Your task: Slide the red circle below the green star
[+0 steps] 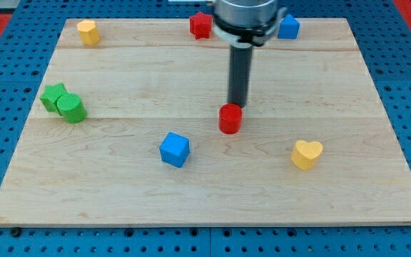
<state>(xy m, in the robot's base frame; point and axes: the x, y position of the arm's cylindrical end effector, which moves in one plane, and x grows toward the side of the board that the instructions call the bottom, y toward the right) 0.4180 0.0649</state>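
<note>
My tip (237,104) touches the top side of the red circle (230,119). It holds nothing, being only a rod. The green star (53,96) is far to the circle's left.

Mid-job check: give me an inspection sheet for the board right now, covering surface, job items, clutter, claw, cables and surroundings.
Surface: wooden board, flat, lying on a blue pegboard.
Job's things: red circle near the board's middle; green star at the view's left, touching a green cylinder on its lower right.
Clutter: blue cube, yellow heart, red star, another blue block, yellow block.
Claw: none fitted; my tip sits just above the red circle in the view, at its far edge; contact cannot be confirmed.
Cables: nothing seen.
Surroundings: blue pegboard, red patches at the top corners.
</note>
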